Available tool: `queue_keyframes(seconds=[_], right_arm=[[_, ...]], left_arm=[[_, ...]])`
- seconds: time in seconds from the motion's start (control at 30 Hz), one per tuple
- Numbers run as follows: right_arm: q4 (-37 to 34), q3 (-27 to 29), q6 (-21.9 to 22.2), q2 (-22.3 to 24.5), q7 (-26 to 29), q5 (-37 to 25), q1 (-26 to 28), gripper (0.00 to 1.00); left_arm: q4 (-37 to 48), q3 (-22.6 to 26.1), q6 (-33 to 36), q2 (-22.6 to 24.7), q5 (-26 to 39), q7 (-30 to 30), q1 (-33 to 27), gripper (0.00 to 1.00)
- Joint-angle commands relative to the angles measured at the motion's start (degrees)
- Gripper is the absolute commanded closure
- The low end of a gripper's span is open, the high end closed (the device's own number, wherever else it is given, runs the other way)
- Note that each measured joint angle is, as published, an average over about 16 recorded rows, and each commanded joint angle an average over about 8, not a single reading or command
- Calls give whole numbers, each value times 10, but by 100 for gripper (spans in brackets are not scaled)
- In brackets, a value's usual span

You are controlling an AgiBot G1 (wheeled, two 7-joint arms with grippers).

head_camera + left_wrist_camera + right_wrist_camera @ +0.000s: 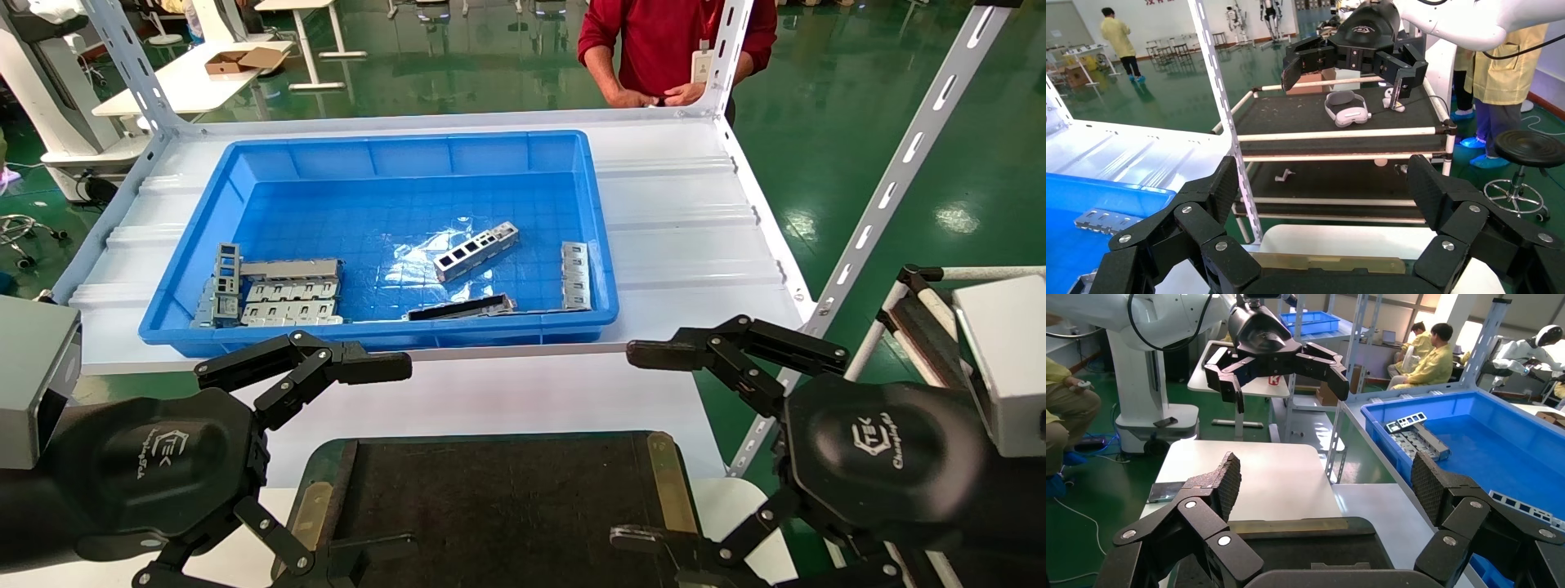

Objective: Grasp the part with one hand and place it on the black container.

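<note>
While both end effectors, left [359, 457] and right [645, 445], hover spread wide, part [476, 251] lies beyond (tilted), risking a slipped grasp.

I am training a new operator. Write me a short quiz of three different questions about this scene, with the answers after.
1. True or false: the part already lies on the black container.
2. Multiple choice: where is the part now? A) in the blue bin; B) between the fingers of the left gripper; C) on the white table beside the bin.
3. Short answer: how do the fingers of the right gripper stand, and do they hold anything?

Key
1. False: the container is bare.
2. A: it lies tilted near the bin's middle, apart from the stacked grey brackets.
3. They are spread open and hold nothing; so are the left gripper's.
</note>
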Motion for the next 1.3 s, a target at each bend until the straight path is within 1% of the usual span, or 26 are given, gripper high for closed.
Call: queue_keyframes(seconds=[0.03,1.3], right_arm=[[0,0,0,0,0,0,0,0],[0,0,0,0,0,0,0,0]], left_arm=[[0,0,0,0,0,0,0,0],[0,0,0,0,0,0,0,0]])
